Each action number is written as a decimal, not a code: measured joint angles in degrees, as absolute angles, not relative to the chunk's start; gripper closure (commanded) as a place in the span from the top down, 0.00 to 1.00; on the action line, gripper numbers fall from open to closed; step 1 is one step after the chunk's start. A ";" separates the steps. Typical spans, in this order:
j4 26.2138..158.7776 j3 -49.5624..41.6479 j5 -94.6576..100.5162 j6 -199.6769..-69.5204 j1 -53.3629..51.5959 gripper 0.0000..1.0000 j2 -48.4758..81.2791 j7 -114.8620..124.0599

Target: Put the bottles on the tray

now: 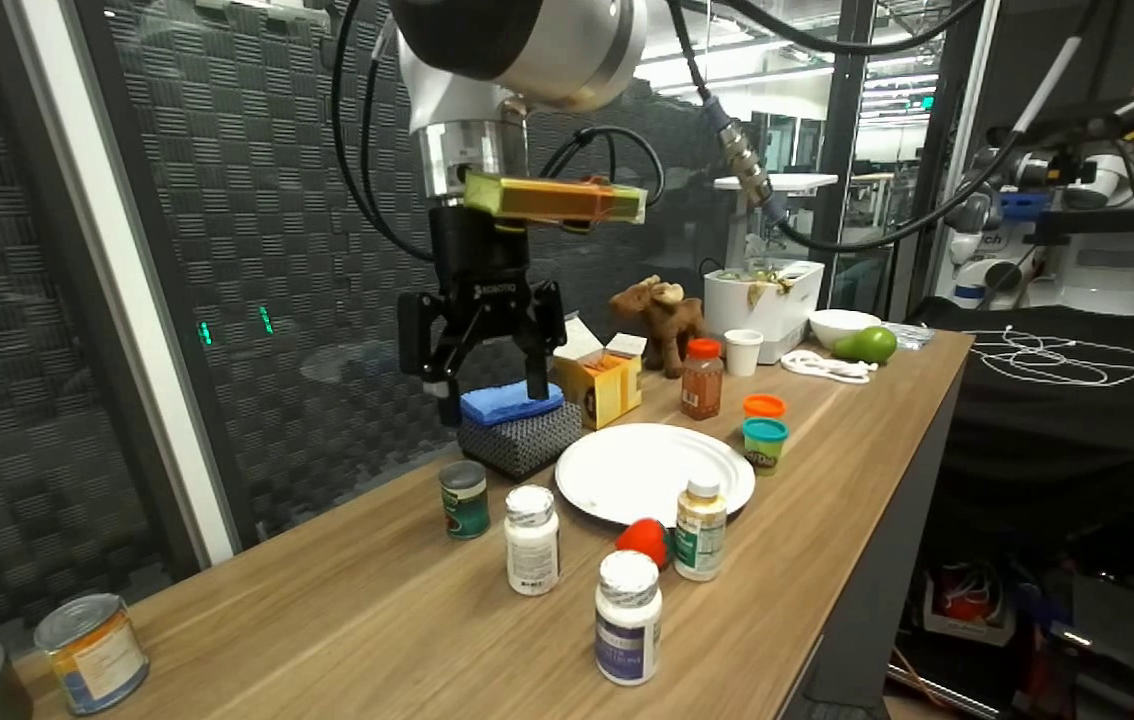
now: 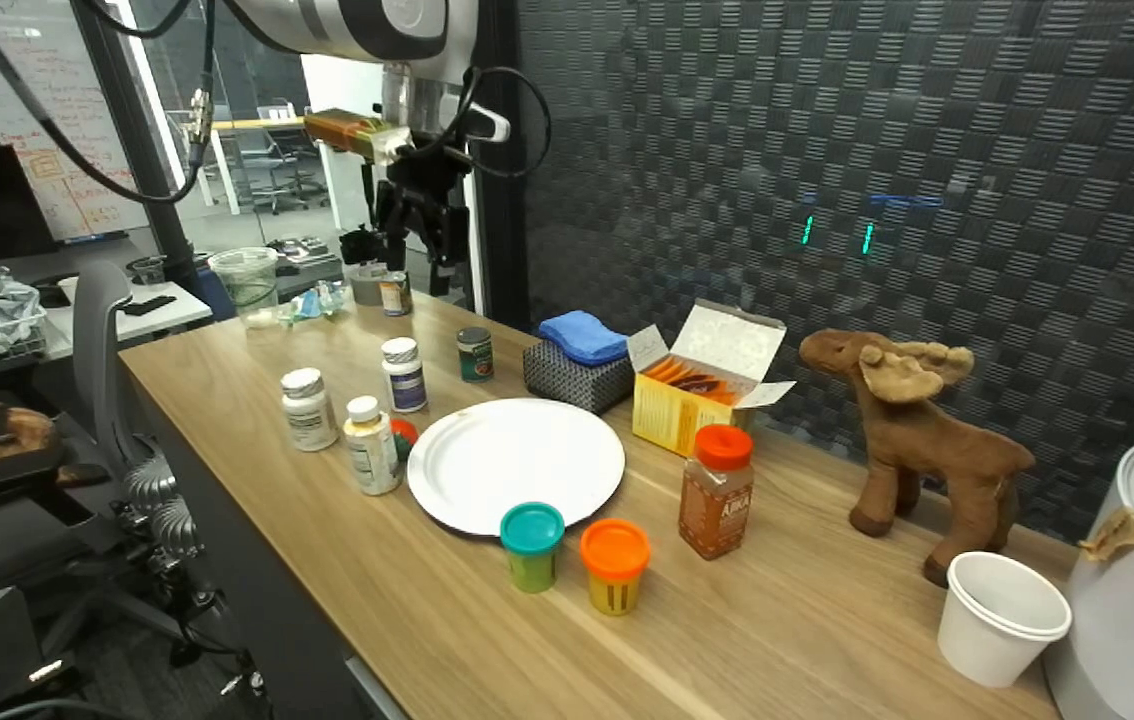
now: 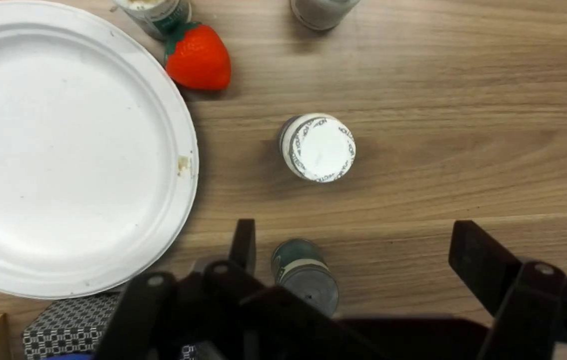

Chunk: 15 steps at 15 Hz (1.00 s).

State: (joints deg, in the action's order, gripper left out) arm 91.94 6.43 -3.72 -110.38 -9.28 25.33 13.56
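The tray is a round white plate, flat on the wooden table; it also shows in the wrist view. Three white-capped bottles stand upright on the table beside it: a green-labelled one close to the rim, a white one on the wall side, and a purple-labelled one towards the table's front edge. Past the plate stands a red-capped jar. My gripper hangs high above the table, fingers wide apart with nothing between them. In the wrist view the white bottle lies ahead of the gripper.
A small dark green can stands below the gripper. A red strawberry touches the plate's edge. Nearby are a patterned box with a blue cloth, a yellow box, and teal-lidded and orange-lidded tubs.
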 measured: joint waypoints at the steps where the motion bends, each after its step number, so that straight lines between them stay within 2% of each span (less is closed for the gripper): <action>1: 91.15 6.28 -3.72 -110.77 -9.28 1.00 26.57 13.90; 15: 87.33 5.49 -3.72 -116.43 -9.38 1.00 34.65 15.56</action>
